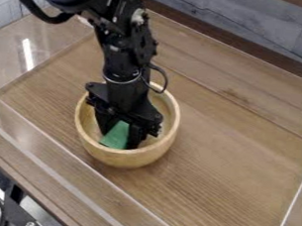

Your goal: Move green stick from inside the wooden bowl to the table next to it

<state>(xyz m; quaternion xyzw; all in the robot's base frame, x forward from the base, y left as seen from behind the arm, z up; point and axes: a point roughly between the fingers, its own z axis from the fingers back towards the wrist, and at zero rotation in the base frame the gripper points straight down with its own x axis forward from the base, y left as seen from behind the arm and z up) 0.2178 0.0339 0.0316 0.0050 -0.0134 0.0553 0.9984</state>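
Green stick (116, 134) lay inside wooden bowl (162, 144), lower centre of frame. Gripper (120, 132) pointed down into bowl, jaws closed on stick's sides. Stick looked light, rigid, matte; narrow-width grip across flat sides seemed suitable.

The room is evenly lit and fairly bright, the light soft and coming from above. The glossy table (229, 162) carries a pale sheen toward the upper left, and the clear acrylic walls (26, 54) catch whitish glare streaks. Inside the wooden bowl (158, 145) lies a soft shadow. The picture is small and grainy, with fine detail smeared.
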